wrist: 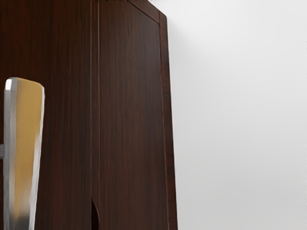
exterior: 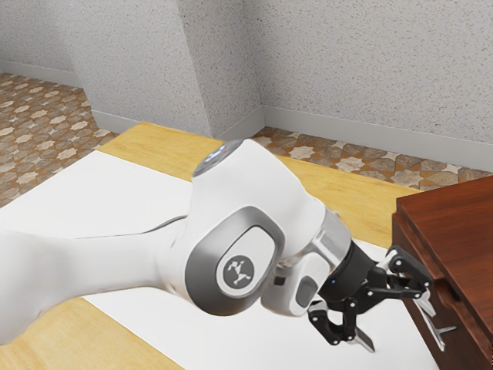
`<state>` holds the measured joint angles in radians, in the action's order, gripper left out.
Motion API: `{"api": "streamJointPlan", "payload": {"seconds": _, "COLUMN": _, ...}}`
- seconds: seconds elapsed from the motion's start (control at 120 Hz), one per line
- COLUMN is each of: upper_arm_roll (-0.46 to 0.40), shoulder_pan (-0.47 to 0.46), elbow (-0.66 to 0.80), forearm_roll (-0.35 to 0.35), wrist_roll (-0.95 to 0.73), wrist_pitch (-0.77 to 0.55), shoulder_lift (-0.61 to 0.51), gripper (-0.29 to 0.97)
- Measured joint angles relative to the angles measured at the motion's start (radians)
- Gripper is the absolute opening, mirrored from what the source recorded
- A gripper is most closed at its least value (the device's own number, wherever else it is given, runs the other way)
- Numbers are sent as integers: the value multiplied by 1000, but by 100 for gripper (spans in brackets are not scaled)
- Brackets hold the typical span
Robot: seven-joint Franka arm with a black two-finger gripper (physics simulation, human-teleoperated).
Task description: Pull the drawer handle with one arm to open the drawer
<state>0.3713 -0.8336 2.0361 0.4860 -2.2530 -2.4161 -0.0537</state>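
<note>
We note the jaws spread wide; drawer (exterior: 453, 235) just to their right in the exterior view, its metal handle (wrist: 21, 153) close alongside.

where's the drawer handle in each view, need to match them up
Exterior view: the drawer handle looks like a thin silver bar on the dark wood cabinet, low at the exterior view's right, by the open gripper.
Wrist view: the handle is at most a sliver behind the large metallic gripper finger, across the panel from the white area.
Shared landmark: the cabinet's dark wood.
</note>
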Motion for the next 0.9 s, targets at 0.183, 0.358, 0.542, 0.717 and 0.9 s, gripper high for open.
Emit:
{"api": "streamJointPlan", "payload": {"seconds": 0.183, "upper_arm_roll": 1, "shoulder_pan": 5, "elbow": 24, "forearm_roll": -3, "wrist_roll": 0, "wrist_pitch": -1, "shoulder_lift": -26, "gripper": 66}}
{"api": "streamJointPlan", "payload": {"seconds": 0.358, "upper_arm_roll": 1, "shoulder_pan": 10, "elbow": 46, "forearm_roll": -6, "wrist_roll": 0, "wrist_pitch": -1, "shoulder_lift": -50, "gripper": 65}}
{"api": "streamJointPlan", "payload": {"seconds": 0.542, "upper_arm_roll": 1, "shoulder_pan": 13, "elbow": 76, "forearm_roll": -7, "wrist_roll": 0, "wrist_pitch": -2, "shoulder_lift": -76, "gripper": 67}}
{"api": "streamJointPlan", "payload": {"seconds": 0.717, "upper_arm_roll": 1, "shoulder_pan": 15, "elbow": 108, "forearm_roll": -9, "wrist_roll": 0, "wrist_pitch": -5, "shoulder_lift": -107, "gripper": 68}}
{"api": "streamJointPlan", "payload": {"seconds": 0.9, "upper_arm_roll": 0, "shoulder_pan": 21, "elbow": 135, "forearm_roll": -12, "wrist_roll": 0, "wrist_pitch": -9, "shoulder_lift": -134, "gripper": 67}}
